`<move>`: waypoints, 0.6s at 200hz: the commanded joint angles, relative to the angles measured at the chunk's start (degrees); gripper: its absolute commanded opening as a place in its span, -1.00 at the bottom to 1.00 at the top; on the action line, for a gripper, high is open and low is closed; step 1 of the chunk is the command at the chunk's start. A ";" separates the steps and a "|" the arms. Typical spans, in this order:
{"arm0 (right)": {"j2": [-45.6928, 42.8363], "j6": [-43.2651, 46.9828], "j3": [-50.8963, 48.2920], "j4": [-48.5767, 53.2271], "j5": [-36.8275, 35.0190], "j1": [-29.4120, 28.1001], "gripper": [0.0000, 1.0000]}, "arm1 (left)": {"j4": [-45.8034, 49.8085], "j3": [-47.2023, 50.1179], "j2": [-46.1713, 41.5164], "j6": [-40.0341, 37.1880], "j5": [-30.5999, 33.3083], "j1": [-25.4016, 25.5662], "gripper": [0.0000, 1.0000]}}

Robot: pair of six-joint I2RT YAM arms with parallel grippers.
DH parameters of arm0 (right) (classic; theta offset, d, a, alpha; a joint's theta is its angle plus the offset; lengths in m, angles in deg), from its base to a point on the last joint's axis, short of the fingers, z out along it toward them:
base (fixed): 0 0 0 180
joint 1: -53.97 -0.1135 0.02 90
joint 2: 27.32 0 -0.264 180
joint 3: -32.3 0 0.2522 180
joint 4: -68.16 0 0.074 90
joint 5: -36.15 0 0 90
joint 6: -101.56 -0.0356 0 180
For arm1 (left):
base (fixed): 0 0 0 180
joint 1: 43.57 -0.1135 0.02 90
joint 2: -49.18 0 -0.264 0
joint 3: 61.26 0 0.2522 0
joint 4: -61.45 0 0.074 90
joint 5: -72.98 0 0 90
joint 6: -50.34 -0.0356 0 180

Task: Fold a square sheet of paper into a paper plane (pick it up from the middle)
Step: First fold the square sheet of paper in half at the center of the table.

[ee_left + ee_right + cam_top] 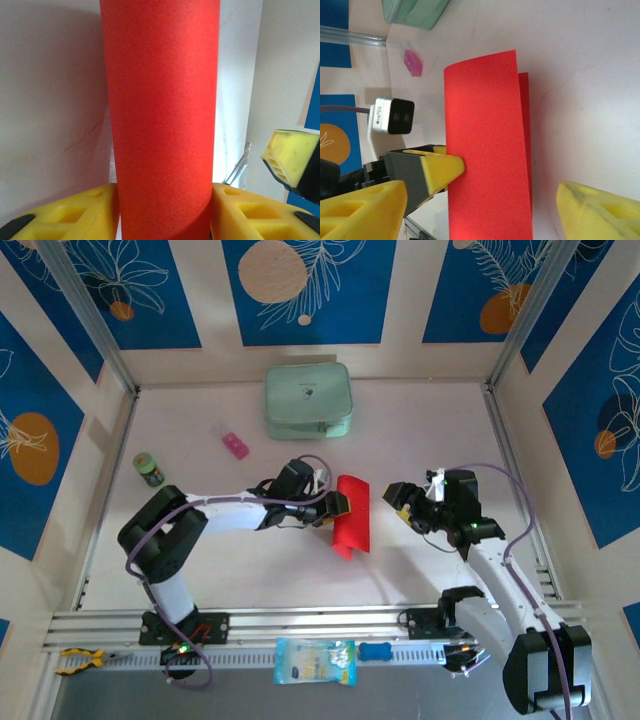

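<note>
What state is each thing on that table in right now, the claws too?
square sheet of paper: folded over double, loosely, no plane yet.
left gripper: part open, its fingers either side of the sheet's fold.
right gripper: open, beside the sheet.
pale green case: closed, lying flat.
small green jar: upright.

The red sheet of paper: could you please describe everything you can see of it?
The square sheet of paper is plain bright red, thin and matte. It is doubled over into a loose, rounded fold, one layer's edge peeking past the other. It sits near the middle of the table, between the yellow fingers of the left gripper; the right gripper is apart from it.
</note>
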 commanded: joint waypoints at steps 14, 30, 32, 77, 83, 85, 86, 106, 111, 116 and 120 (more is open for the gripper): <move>1.10 1.18 1.98 -0.04 4.14 -0.24 0.57 | 0.28 1.11 0.25 0.37 2.04 -0.42 -0.03; 1.84 1.15 2.11 -0.10 4.46 -0.39 0.57 | 0.42 1.14 0.38 0.44 2.36 -0.43 -0.03; 1.95 1.17 2.11 -0.11 4.52 -0.49 0.57 | 0.48 1.19 0.32 0.38 2.39 -0.43 -0.03; 3.28 1.50 2.45 -0.54 4.80 -1.72 0.58 | 0.03 2.54 0.14 0.76 3.23 -0.96 -0.02; 3.41 1.70 2.49 -0.59 4.86 -1.92 0.59 | -0.15 2.74 0.13 0.80 3.34 -1.08 -0.03; 3.59 1.72 2.56 -0.67 4.86 -1.97 0.60 | -0.18 2.77 0.19 0.83 3.33 -1.12 -0.03; 3.64 1.76 2.52 -0.65 4.86 -2.05 0.60 | -0.19 2.79 0.16 0.82 3.35 -1.13 -0.03; 4.14 2.22 2.56 -1.73 5.55 -2.70 0.78 | -0.33 3.33 0.19 1.05 3.28 -1.44 -0.03; 4.22 2.34 2.64 -1.77 5.52 -2.94 0.79 | -0.45 3.41 0.15 1.05 3.30 -1.48 -0.03; 4.42 2.32 2.81 -1.54 5.27 -3.13 0.80 | -0.54 3.50 0.15 1.03 3.36 -1.46 -0.03; 4.45 2.32 2.96 -1.24 4.76 -3.31 0.81 | -0.56 3.55 0.13 1.07 3.37 -1.49 -0.03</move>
